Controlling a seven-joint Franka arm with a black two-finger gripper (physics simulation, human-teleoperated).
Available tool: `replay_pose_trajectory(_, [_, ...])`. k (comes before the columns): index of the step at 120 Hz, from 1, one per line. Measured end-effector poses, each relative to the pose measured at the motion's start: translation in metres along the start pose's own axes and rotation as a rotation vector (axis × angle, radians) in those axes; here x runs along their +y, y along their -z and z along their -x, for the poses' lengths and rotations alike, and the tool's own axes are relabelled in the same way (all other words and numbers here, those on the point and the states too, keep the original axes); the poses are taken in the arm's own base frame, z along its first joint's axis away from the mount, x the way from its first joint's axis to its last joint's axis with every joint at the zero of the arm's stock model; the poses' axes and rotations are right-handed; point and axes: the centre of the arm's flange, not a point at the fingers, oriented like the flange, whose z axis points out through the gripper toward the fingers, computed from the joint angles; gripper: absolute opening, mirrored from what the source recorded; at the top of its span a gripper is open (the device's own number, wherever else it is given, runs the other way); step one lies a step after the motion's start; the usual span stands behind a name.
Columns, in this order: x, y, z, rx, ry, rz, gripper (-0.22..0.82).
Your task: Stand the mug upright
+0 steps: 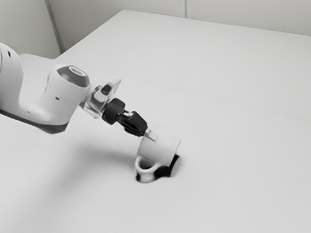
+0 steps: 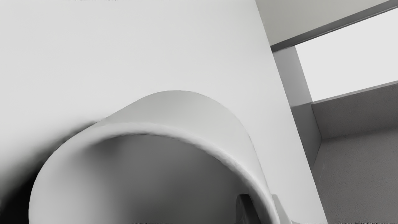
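Observation:
In the exterior view, the gripper reaches down from the upper left to the rim of the white mug. The mug's handle points toward the exterior view's lower left, close to the tabletop. In the wrist view, the mug has its round mouth facing my hand. There the gripper is shut on the mug's wall, one finger inside the mouth and the other outside. The mug looks tilted; whether its base rests flat on the table cannot be told.
The white tabletop extends around the mug, with a dark shadow close beside it. Another pale surface lies farther back in the exterior view. The table's edge runs beyond the mug in the wrist view.

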Motion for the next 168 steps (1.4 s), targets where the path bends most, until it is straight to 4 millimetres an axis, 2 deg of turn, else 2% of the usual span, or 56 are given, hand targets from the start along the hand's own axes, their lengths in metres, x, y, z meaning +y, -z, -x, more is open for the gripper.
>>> replay_pose_trajectory(20, [0.036, 0.006, -0.006, -0.078, -0.125, -0.117, -0.18])
replay_pose_trajectory(36, [0.071, 0.011, -0.001, -0.205, -0.249, -0.303, -0.18])
replay_pose_trajectory(52, [0.09, -0.001, 0.002, -0.366, -0.327, -0.486, -0.18])
replay_pose_trajectory(66, [0.095, -0.018, 0.008, -0.449, -0.353, -0.6, -0.18])
replay_pose_trajectory(86, [0.098, -0.024, 0.019, -0.473, -0.339, -0.73, -0.18])
replay_pose_trajectory(102, [0.102, -0.037, 0.03, -0.492, -0.329, -0.796, -0.18])
replay_pose_trajectory(132, [0.101, -0.041, 0.034, -0.456, -0.257, -0.85, -0.18])
replay_pose_trajectory(137, [0.101, -0.042, 0.035, -0.451, -0.244, -0.852, -0.13])
replay_pose_trajectory(157, [0.102, -0.045, 0.036, -0.434, -0.206, -0.855, 0.23])
replay_pose_trajectory(168, [0.103, -0.045, 0.035, -0.424, -0.19, -0.859, 0.36])
